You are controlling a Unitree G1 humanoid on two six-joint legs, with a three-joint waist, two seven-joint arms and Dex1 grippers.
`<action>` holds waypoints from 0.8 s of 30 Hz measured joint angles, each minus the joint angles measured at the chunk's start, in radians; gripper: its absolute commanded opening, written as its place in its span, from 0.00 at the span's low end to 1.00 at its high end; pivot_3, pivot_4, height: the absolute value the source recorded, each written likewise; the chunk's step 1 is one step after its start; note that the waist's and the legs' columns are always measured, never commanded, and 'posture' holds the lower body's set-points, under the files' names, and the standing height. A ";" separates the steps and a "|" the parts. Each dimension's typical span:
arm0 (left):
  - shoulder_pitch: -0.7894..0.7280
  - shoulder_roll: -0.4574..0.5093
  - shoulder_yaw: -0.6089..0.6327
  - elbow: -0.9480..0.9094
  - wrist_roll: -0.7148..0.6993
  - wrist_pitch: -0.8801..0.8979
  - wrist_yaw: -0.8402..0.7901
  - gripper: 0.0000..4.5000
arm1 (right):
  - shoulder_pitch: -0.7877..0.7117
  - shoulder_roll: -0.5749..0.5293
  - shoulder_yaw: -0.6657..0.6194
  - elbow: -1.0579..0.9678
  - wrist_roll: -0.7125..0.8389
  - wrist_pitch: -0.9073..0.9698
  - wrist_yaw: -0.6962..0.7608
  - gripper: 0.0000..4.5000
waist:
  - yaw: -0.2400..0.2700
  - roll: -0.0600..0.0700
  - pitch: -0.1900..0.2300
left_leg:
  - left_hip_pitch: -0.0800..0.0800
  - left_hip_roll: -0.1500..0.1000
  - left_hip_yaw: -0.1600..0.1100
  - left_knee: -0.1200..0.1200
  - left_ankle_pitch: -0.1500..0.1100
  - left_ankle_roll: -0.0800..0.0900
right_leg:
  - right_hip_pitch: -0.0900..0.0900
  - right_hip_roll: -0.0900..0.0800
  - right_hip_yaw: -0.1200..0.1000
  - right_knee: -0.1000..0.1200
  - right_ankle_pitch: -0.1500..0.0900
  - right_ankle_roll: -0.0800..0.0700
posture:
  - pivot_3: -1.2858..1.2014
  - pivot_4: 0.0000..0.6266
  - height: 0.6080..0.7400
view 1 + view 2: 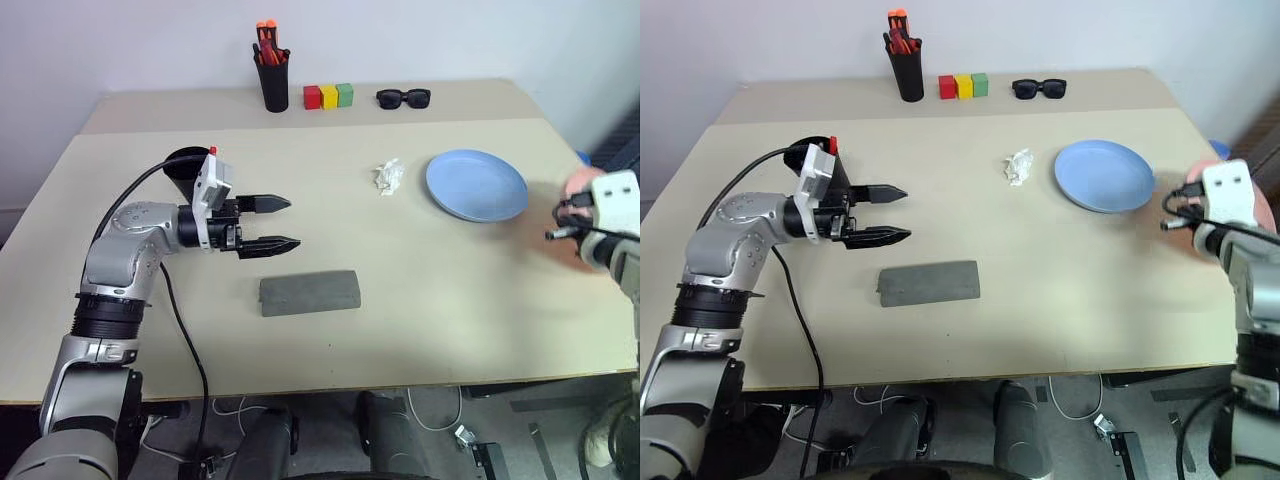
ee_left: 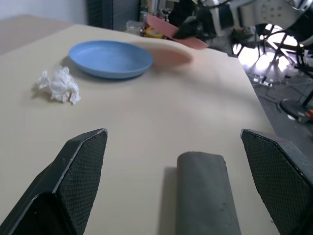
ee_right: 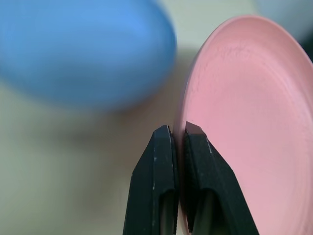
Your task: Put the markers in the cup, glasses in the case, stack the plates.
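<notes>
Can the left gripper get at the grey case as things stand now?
Probably yes. The left gripper hangs open above the table, and the grey case lies closed just near it, with bare tabletop between and nothing on top.

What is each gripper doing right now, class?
Left gripper: open, holding nothing, above the grey glasses case.
Right gripper: shut on the pink plate rim.

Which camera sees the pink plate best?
The right wrist view: the pink plate looms close, its rim pinched in the shut right gripper. The left wrist view shows it small, lifted beyond the blue plate. The eye views show just a sliver at the table's right edge.
</notes>
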 measured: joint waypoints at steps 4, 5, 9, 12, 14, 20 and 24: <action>0.009 -0.001 0.009 -0.006 0.003 -0.024 0.024 1.00 | -0.205 0.087 0.153 0.243 -0.074 -0.195 0.020 0.02 | -0.002 0.000 0.000 | 0.000 0.000 0.000 -0.001 0.000 0.000 | -0.001 0.000 0.000 -0.001 0.000 0.000 | 0.52 0.24 1.00; 0.017 0.002 0.016 -0.012 0.002 -0.023 0.029 1.00 | -0.253 0.118 0.174 0.312 -0.089 -0.237 0.020 0.02 | -0.002 0.000 0.000 | -0.001 0.000 0.000 -0.001 0.000 0.000 | -0.001 0.000 0.000 -0.001 0.000 0.000 | 0.52 0.24 1.00; 0.058 0.016 0.026 -0.051 -0.006 -0.001 0.047 1.00 | -0.405 0.207 0.241 0.566 -0.146 -0.407 0.018 0.02 | -0.001 0.001 0.000 | -0.002 0.000 0.000 -0.002 0.001 -0.002 | -0.003 0.000 0.000 -0.002 0.000 0.000 | 0.52 0.24 1.00; 0.087 0.019 0.030 -0.091 -0.022 0.025 0.066 1.00 | -0.439 0.254 0.274 0.686 -0.182 -0.512 0.008 0.02 | 0.006 0.000 0.000 | -0.003 -0.001 -0.001 -0.002 0.001 -0.003 | -0.003 0.000 0.000 -0.002 0.000 0.000 | 0.52 0.24 1.00; 0.103 0.027 0.035 -0.117 -0.036 0.043 0.080 1.00 | -0.440 0.287 0.275 0.740 -0.186 -0.546 0.004 0.02 | 0.004 0.000 0.000 | -0.003 -0.001 -0.001 -0.002 0.002 -0.004 | -0.003 -0.001 0.000 -0.003 0.000 0.000 | 0.52 0.24 1.00; 0.117 0.034 0.054 -0.176 -0.061 0.082 0.112 1.00 | -0.441 0.318 0.274 0.770 -0.185 -0.575 0.035 0.47 | -0.001 0.001 0.000 | -0.002 -0.001 -0.001 -0.002 0.001 -0.002 | -0.003 0.000 0.000 0.000 0.001 0.000 | 0.52 0.24 1.00; 0.118 0.034 0.056 -0.181 -0.072 0.089 0.121 1.00 | -0.439 0.317 0.269 0.753 -0.180 -0.561 0.052 0.94 | -0.007 0.001 0.000 | -0.001 -0.001 -0.001 -0.002 0.001 -0.001 | -0.003 0.000 0.000 0.002 0.001 0.000 | 0.52 0.24 1.00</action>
